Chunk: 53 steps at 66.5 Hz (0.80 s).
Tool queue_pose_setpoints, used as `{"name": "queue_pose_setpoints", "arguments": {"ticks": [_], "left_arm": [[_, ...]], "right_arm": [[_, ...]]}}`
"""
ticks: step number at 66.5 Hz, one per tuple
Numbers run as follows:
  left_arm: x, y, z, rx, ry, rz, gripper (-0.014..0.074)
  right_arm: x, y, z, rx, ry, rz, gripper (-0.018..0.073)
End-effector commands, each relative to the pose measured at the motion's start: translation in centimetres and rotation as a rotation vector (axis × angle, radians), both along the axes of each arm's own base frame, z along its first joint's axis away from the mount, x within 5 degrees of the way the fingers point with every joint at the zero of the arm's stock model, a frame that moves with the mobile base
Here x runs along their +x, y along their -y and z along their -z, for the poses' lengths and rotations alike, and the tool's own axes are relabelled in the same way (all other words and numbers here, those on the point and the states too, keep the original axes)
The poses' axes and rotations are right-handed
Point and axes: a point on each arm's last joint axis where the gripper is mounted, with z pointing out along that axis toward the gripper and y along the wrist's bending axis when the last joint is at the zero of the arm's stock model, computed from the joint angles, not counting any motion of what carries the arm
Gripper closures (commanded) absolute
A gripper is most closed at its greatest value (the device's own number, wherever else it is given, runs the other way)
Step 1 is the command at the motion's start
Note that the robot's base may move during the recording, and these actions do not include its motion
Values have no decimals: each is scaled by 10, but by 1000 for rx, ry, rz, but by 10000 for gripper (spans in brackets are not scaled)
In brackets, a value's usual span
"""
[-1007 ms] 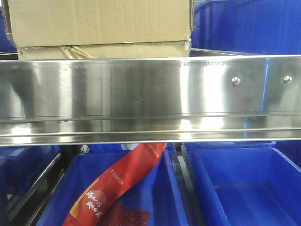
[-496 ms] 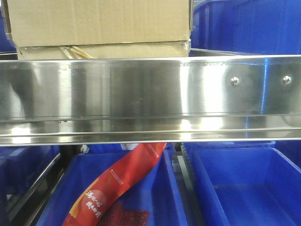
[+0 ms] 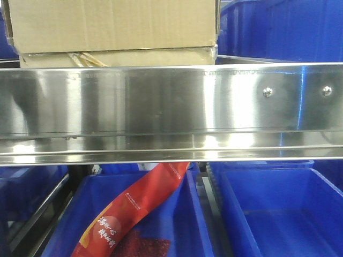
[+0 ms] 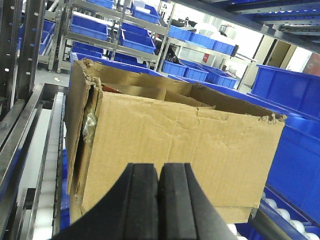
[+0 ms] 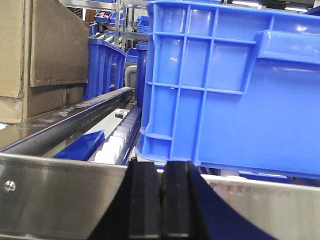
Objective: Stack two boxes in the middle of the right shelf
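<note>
Two tan cardboard boxes stand stacked at the left of the steel shelf [image 3: 171, 107]: the upper box [image 3: 112, 24] rests on the lower box [image 3: 118, 57], of which only a thin strip shows above the shelf's shiny front lip. In the left wrist view the upper box [image 4: 185, 145] fills the middle, dented and torn at its left corner. My left gripper [image 4: 158, 200] is shut and empty just in front of its face. My right gripper [image 5: 161, 200] is shut and empty before the shelf lip [image 5: 60, 195]. The stacked boxes [image 5: 45, 55] show at that view's far left.
A large blue bin [image 5: 235, 85] sits on the shelf right of the boxes, with white rollers [image 5: 117, 140] between them. Below the shelf stand two blue bins [image 3: 278, 214]; the left one holds a red packet [image 3: 134, 209]. More racks of blue bins [image 4: 125, 35] stand behind.
</note>
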Motion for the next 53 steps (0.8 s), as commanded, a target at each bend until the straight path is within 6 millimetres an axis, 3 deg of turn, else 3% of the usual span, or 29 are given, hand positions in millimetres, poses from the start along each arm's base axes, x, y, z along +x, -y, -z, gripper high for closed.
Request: {"name": "queue_pose_setpoints", "arguments": {"ticks": [1,10,18,27,42,53], "left_arm": [[-1,0,-2,-13,21,1,707],[-1,0,-1,-10,18,1,707],[-9,-6,11,107,50,-32,707],[-26,-19,48,287,57,-116,707],[-51,-31,102,290,39,-235,707],[-65,-33,125,277,85,-258,707]], "right_arm": [[-1,0,-1,2,14,3,724],[-1,0,-1,2,14,3,724],[-1,0,-1,2,14,3,724],[-1,0,-1,2,14,3,724],[-1,0,-1,2,14,3,724],[-1,0,-1,2,14,3,724]]}}
